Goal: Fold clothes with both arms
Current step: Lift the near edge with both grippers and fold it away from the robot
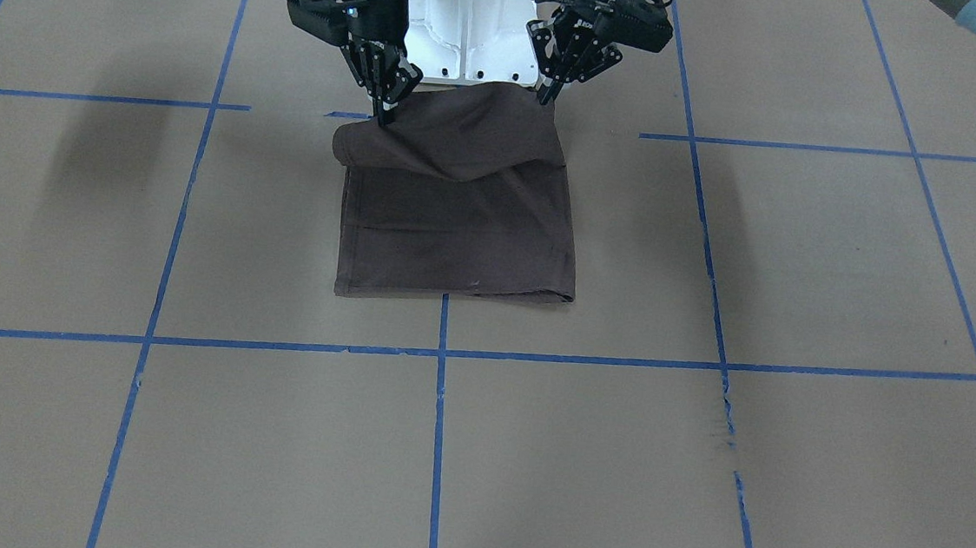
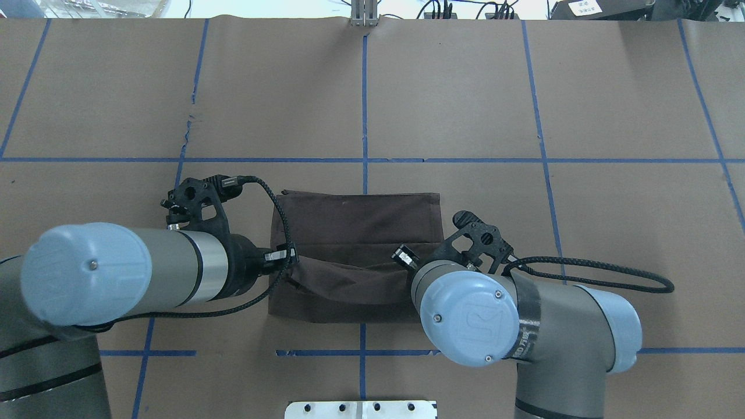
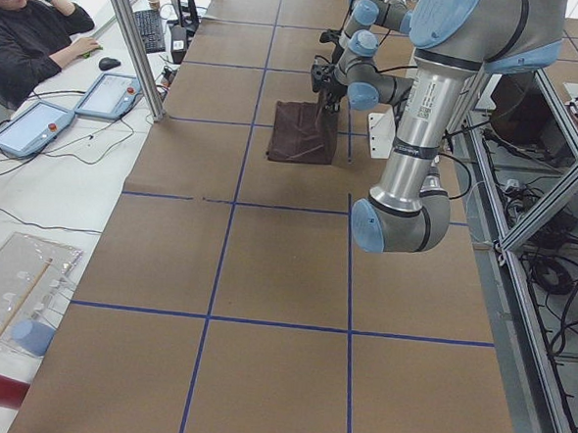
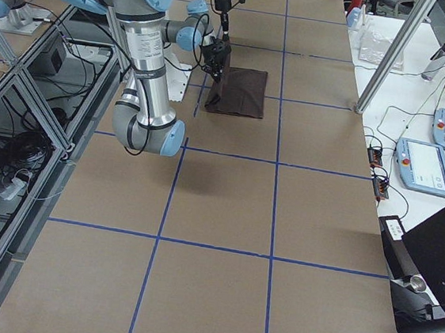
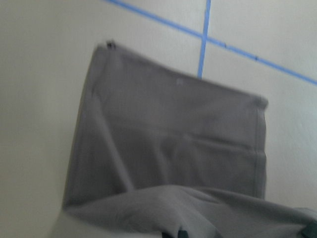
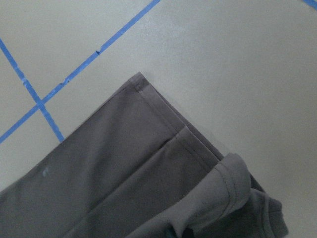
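The clothes are one dark brown T-shirt point(image 1: 457, 228), folded into a rectangle on the brown paper table just in front of the robot base. Its edge nearest the base is lifted off the table and curls over the flat part. My right gripper point(image 1: 383, 116) is shut on that raised edge at one corner. My left gripper point(image 1: 544, 97) pinches the other corner, also shut. From overhead the shirt point(image 2: 355, 233) lies between both wrists, which leave the fingertips in sight. The left wrist view looks along the shirt point(image 5: 173, 139), and the right wrist view shows a hemmed corner point(image 6: 143, 89).
The white pedestal base point(image 1: 472, 29) stands right behind the shirt. Blue tape lines point(image 1: 444, 340) grid the table. A person point(image 3: 25, 34) sits at a side desk with tablets point(image 3: 110, 93), beyond the table's far edge.
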{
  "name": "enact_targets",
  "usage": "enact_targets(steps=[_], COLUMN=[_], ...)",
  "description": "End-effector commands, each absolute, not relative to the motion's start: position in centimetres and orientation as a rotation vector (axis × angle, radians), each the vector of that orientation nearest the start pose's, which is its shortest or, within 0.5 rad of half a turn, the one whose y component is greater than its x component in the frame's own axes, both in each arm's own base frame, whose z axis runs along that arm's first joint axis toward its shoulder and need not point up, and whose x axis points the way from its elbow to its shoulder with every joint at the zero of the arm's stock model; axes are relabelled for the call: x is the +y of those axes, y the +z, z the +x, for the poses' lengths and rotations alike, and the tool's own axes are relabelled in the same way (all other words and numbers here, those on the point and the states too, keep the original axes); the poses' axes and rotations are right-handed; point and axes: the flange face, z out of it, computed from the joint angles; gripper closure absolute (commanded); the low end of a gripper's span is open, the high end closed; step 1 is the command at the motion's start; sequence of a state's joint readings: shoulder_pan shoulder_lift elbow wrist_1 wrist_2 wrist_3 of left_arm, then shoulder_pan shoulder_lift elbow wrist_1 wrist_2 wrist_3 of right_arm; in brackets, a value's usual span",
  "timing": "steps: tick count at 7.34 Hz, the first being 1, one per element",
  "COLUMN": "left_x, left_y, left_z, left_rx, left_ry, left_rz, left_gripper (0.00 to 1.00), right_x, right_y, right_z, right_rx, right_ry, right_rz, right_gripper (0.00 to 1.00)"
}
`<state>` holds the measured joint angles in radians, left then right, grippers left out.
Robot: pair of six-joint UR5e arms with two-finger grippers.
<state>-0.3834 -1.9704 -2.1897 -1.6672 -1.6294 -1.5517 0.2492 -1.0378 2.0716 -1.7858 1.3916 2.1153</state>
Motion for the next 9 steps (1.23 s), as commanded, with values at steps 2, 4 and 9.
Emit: enact_targets(steps=[2,4,9], left_x=[-37.1,-39.0,-41.0], left_y=[19.7,23.2,27.4], left_z=[44.0,47.4,51.2], left_rx=[1.007,0.996,0.974], left_ry=[-0.306,-0.303,-0.306], left_rz=[0.235,0.238,0.237], left_gripper=[1.0,1.0,1.0], right_x=[-33.1,-34.3,-34.9], right_y=[18.5,20.0,21.8], right_z=[-53.3,-55.2,-57.0], right_rx=[-0.844,-0.853,-0.825], right_ry=[0.834,0.84,0.84], right_rz=[0.096,0.1,0.102], right_gripper=[1.0,1.0,1.0])
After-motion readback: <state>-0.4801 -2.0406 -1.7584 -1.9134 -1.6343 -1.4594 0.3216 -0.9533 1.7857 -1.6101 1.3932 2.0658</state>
